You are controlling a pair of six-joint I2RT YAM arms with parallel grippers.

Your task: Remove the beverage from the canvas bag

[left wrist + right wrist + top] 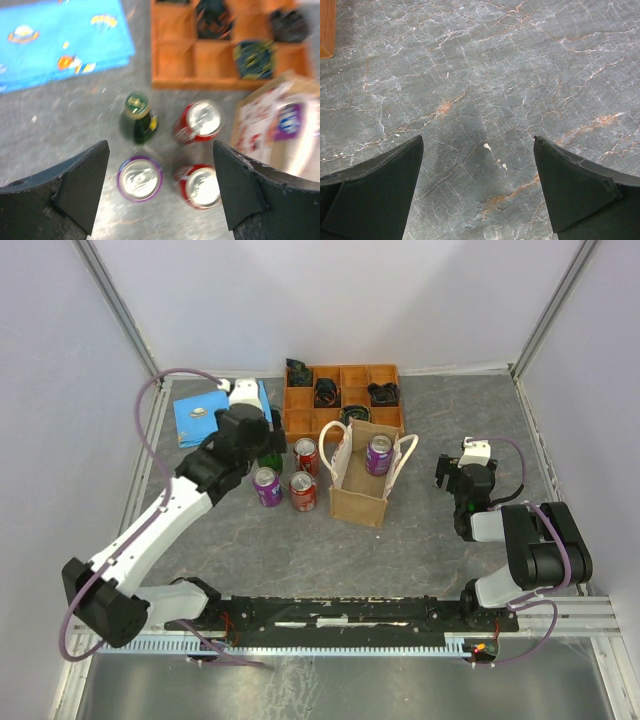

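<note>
Four drinks stand grouped on the grey marbled desk [420,530], just left of the canvas bag [358,495]: a green bottle [138,120], a loose purple can [139,178], a far red can [200,121] and a near red can [198,186], all upright and close together. The bag stands upright mid-desk with its mouth open and its cream handles [333,440] splayed to either side. Inside it, toward the far wall, sits the bagged purple can [379,454], upright with its top showing. The left wrist view catches the bag only as a blur at the right edge. The left end effector [160,145] hangs above the four loose drinks, pointing forward and tilted a little down, jaws spread wide and holding nothing; the bottle and cans show between the fingers [82,175]. The right end effector [477,142] hovers over bare desk to the right of the bag, well apart from it, jaws likewise wide and empty. An orange compartment tray [300,410] with dark items in several cells sits just behind the bag. A blue patterned cloth [195,420] lies at far left.
</note>
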